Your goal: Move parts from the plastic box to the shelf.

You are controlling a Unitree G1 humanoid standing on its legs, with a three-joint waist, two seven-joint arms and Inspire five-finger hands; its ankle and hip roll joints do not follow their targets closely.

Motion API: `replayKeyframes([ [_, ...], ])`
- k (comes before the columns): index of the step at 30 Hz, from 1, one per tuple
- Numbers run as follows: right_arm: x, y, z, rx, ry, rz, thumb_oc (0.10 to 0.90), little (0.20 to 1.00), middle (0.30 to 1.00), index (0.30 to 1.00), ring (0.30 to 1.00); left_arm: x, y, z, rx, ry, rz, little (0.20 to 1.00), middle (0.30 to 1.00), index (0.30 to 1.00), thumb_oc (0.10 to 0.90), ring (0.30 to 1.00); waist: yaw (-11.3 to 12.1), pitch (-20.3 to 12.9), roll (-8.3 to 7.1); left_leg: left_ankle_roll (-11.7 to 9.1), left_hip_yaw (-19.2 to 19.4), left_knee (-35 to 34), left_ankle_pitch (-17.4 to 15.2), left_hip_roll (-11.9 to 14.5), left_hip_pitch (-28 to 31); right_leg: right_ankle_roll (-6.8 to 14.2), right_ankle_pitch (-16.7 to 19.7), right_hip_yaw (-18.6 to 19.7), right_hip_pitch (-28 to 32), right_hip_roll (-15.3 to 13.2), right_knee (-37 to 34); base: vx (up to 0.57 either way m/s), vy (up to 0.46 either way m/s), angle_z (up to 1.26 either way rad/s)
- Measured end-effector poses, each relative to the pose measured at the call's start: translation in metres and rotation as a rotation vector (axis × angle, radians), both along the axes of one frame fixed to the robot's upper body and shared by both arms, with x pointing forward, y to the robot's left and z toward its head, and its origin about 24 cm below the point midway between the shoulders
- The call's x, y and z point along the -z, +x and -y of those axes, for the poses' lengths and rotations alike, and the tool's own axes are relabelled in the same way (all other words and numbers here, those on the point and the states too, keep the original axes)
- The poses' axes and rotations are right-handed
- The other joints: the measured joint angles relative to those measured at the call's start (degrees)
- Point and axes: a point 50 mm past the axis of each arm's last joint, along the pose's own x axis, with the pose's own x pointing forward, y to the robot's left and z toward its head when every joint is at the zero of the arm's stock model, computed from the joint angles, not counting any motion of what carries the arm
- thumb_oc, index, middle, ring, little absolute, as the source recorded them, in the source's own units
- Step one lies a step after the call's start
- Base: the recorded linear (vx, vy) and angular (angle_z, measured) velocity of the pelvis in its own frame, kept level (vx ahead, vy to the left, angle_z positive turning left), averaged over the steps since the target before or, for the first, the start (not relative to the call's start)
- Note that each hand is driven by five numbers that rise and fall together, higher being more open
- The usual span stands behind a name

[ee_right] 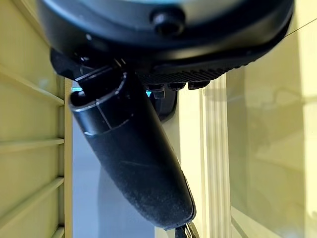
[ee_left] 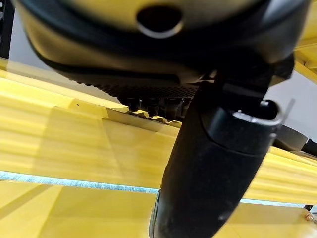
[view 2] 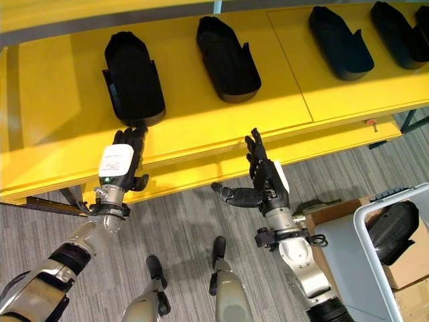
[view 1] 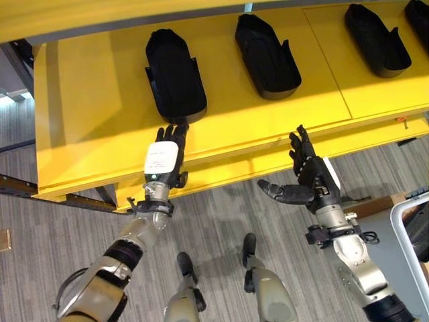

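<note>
part (view 1: 175, 75) on shelf (view 1: 87, 100) | left hand (view 1: 164, 157) fingertips touching, straight | right hand (view 1: 310, 176) spread

Grey striped carpet floor (view 1: 221, 221), cardboard box (view 2: 405, 265) at right (beside a pale-rimmed plastic bin), bright overhead light

I see a bright yellow shelf (view 1: 94, 100) carrying glossy black parts (view 1: 175, 75), my dark left hand (view 1: 164, 157) with a white patch on its back, my right hand (view 1: 305, 176) dark too, and a floor (view 1: 214, 215) of grey streaked carpet below
</note>
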Motion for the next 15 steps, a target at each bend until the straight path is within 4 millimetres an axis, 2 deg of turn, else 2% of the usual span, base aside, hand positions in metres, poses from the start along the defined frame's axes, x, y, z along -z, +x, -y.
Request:
replayKeyframes([
  [15,0.0004,-0.0005,0.0002,-0.001,0.000,-0.001,0.900,1.000,1.000,1.000,1.000,-0.0052,0.0070,-0.0012,-0.011,0.023,0.017,1.000,1.000,1.000,0.900,1.000,-0.68,0.05,0.04,0.03,0.05,-0.01,-0.18,-0.01,-0.44,0.10,0.06,0.01,-0.28,0.02,-0.41,0.00,0.000,0.00],
])
